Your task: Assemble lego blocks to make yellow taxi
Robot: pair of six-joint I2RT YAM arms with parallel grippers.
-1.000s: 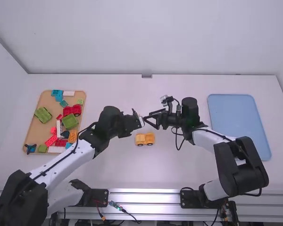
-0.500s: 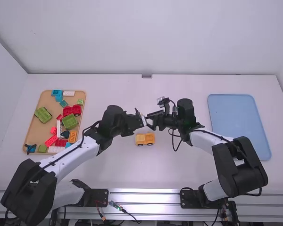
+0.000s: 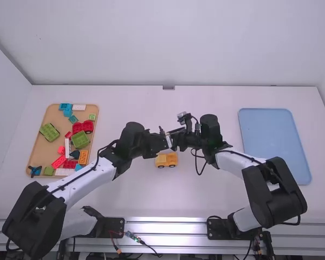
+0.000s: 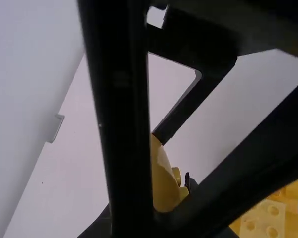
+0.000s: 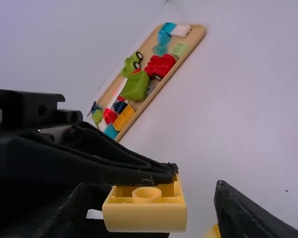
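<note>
Just behind the yellow car base (image 3: 166, 160), my left gripper (image 3: 165, 142) meets my right gripper (image 3: 176, 139) above the table. In the right wrist view, the left gripper reaches in from the side, shut on a yellow block (image 5: 145, 217) whose hollow side with a round tube shows. My right gripper (image 5: 156, 206) is open, its fingers spread on either side of that block. In the left wrist view, the block (image 4: 165, 181) is at the tips of my left gripper (image 4: 158, 206), partly hidden by the right gripper's black fingers. The car base (image 4: 268, 218) sits beyond, studs up.
A wooden tray (image 3: 40, 146) of mixed bricks, some green, red, blue and orange, stands at the table's left side. A blue tray (image 3: 273, 141) lies at the right. The car base is close beneath the two grippers.
The left gripper has shifted a little to the right with the block. My right gripper has moved left, closing the gap between the two. The car base has stayed in place.
</note>
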